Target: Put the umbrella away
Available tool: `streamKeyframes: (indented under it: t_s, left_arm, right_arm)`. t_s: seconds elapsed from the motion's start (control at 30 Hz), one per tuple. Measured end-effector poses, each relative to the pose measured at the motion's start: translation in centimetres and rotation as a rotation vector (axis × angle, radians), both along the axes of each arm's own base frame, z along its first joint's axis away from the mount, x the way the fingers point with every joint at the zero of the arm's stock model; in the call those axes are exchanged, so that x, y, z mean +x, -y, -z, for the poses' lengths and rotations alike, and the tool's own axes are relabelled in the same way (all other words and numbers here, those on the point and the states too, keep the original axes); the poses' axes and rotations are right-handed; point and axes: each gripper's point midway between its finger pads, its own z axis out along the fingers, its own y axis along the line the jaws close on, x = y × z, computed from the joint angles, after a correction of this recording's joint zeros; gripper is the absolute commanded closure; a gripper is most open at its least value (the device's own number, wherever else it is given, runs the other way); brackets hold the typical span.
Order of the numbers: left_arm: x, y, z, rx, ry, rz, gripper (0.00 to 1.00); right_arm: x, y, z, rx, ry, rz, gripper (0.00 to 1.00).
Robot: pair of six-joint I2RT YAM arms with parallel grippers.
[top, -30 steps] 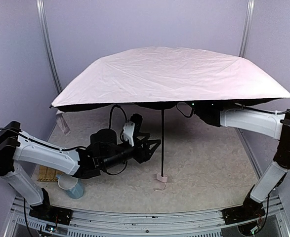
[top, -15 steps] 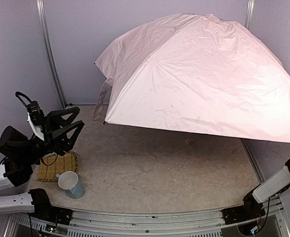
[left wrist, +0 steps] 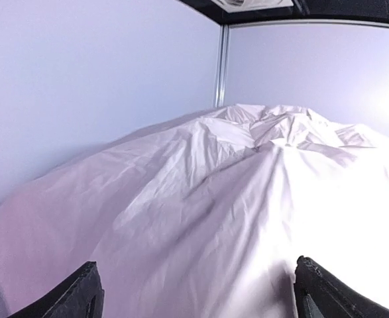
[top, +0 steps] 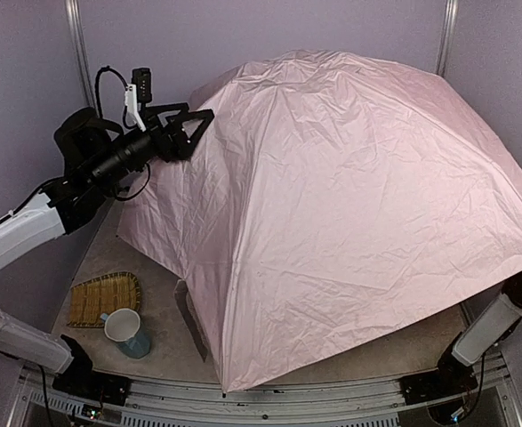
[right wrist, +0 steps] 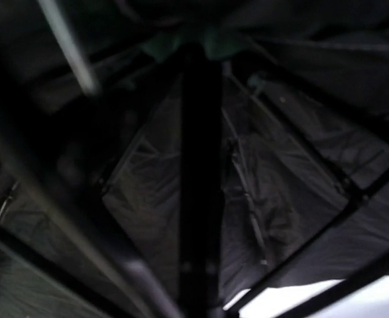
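Observation:
The umbrella (top: 349, 205) is open, its pale pink canopy tipped toward the camera and covering most of the table. My left gripper (top: 192, 127) is raised at the upper left, open, with its fingertips at the canopy's top left edge. In the left wrist view the pink fabric (left wrist: 201, 212) fills the space between the two black fingers (left wrist: 81, 295). The right wrist view looks up the black shaft (right wrist: 195, 165) among ribs and dark lining. The shaft runs straight out from between the right jaws, which are lost in the dark. From above, the right gripper is hidden under the canopy.
A woven mat (top: 105, 298) and a pale blue mug (top: 129, 332) sit on the table (top: 149, 267) at the front left. Metal posts (top: 81, 53) and purple walls close in the back. The right arm's lower link (top: 496, 322) shows at the right edge.
The canopy went from level overhead to tipped down over the table. My left arm came out from under it, rose to the upper left and opened wide.

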Motion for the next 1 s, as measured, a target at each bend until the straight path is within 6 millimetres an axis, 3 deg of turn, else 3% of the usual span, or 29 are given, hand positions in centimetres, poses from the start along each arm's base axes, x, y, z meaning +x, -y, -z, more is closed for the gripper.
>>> streamKeyframes:
  t_s: [0.07,0.17,0.3,0.37,0.47,0.53,0.7,0.83,0.93,1.0]
  left_arm:
    - [1.8,2.1,1.8,0.041,-0.058,0.030,0.03]
    - [3.0,3.9,3.5,0.079,-0.103,0.053,0.10]
    - [3.6,5.1,2.9,0.095,-0.101,0.041,0.21]
    - [3.8,4.8,1.9,0.092,-0.079,0.009,0.25]
    - [3.1,4.2,-0.8,0.080,-0.008,-0.051,0.27]
    - [1.5,4.0,-3.4,0.064,0.054,-0.082,0.27]
    - [-4.5,3.3,-10.4,-0.024,0.196,-0.062,0.28]
    - [-6.5,2.3,-14.0,-0.080,0.248,-0.056,0.28]
    - [-5.3,3.0,-13.5,-0.051,0.225,-0.064,0.27]
    - [-3.0,5.2,-10.8,0.021,0.170,-0.029,0.31]
  right_arm:
    - [-0.3,-2.7,1.9,-0.020,-0.028,-0.066,1.00]
    - [0.3,-5.9,4.4,-0.037,-0.071,-0.126,1.00]
    - [2.8,-8.9,6.7,-0.040,-0.121,-0.153,1.00]
    - [3.5,-10.1,6.4,-0.031,-0.116,-0.164,1.00]
    - [3.5,-11.4,4.0,0.006,-0.068,-0.182,1.00]
    - [2.7,-11.7,1.7,0.037,-0.015,-0.198,1.00]
    - [-2.8,-11.4,-5.0,0.175,0.182,-0.281,1.00]
    - [-6.7,-11.0,-6.8,0.270,0.279,-0.359,1.00]
    - [-7.1,-10.7,-4.5,0.311,0.282,-0.366,1.00]
    - [-5.9,-10.7,0.4,0.292,0.230,-0.334,1.00]
